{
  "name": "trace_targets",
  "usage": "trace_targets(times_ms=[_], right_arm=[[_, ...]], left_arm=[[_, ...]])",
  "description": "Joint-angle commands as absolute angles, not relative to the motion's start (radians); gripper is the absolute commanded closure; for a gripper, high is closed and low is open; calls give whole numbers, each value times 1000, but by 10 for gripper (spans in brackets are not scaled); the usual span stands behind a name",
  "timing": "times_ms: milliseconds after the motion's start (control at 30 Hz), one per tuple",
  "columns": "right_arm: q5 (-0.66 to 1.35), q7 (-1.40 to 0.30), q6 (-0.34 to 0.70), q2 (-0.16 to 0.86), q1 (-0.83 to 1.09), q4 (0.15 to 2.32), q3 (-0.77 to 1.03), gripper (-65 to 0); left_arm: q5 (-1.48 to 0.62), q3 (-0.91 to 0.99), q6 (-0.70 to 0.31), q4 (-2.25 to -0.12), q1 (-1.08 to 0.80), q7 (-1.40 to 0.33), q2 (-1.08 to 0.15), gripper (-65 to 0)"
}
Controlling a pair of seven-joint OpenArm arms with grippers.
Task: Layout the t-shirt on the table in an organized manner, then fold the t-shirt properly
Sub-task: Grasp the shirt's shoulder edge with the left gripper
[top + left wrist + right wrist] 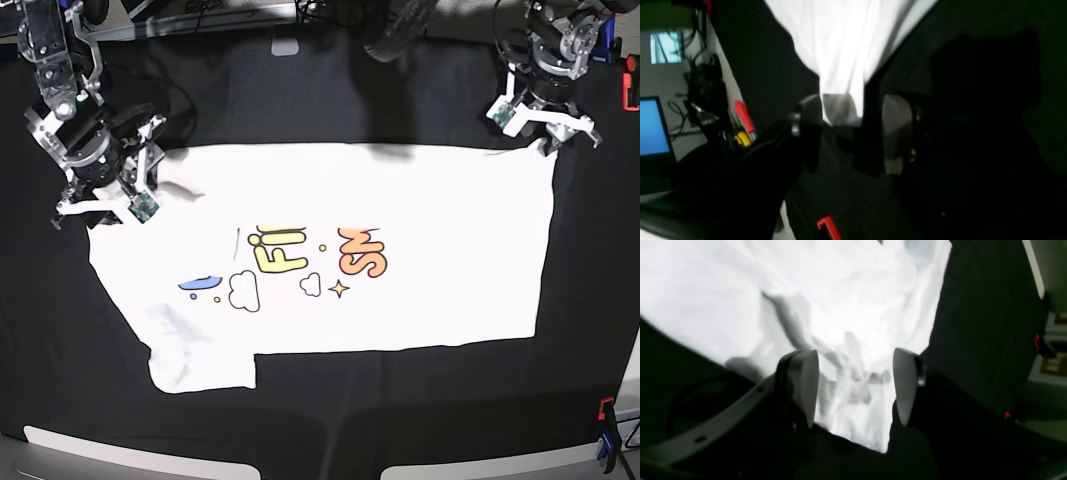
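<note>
Your left claw (851,133) and right claw (853,386) hang part open above the corners of the t-shirt (330,265), which lies partly folded across the bench (400,410).

Bare table (400,400) near the t-shirt (440,270); clamp (606,415) at its edge

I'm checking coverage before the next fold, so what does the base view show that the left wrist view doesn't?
Only the base view shows the whole t-shirt partly folded over its print, its lettering, and the right gripper at a sleeve. Only the left wrist view shows the left gripper close up, part open above a hem corner, plus a blue screen beyond the table. Both show white shirt on black cloth.
</note>
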State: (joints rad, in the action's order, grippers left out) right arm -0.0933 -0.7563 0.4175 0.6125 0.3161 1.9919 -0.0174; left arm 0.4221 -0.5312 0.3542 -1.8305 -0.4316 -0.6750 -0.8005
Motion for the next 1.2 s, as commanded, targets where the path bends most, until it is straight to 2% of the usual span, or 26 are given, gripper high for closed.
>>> trace_targets(times_ms=[0, 67, 233, 433, 967, 1033, 1133, 1167], right_arm=[[-96, -745, 400, 629, 308, 2009, -9, -342], [-96, -745, 399, 628, 308, 2009, -9, -342], [-96, -744, 399, 628, 308, 2009, -9, -342], [-96, -744, 399, 628, 308, 2009, -9, -342], [-96, -744, 398, 629, 308, 2009, -9, -342], [-96, -745, 398, 628, 308, 2009, -9, -342], [-96, -745, 398, 629, 308, 2009, -9, -342], [-97, -745, 398, 628, 308, 2009, -9, -342]], left_arm=[[435, -527, 355, -1841, -429, -659, -815, -275], [435, -527, 355, -1838, -429, -657, -815, -274], [436, -527, 355, -1801, -426, -651, -815, -204], [436, -527, 355, -1731, -426, -647, -815, -204], [504, -526, 355, -1729, -397, -627, -793, -200], [504, -526, 355, -1729, -381, -628, -793, -163], [504, -526, 355, -1729, -365, -627, -794, -12], [505, -526, 354, -1729, -364, -627, -796, 0]])
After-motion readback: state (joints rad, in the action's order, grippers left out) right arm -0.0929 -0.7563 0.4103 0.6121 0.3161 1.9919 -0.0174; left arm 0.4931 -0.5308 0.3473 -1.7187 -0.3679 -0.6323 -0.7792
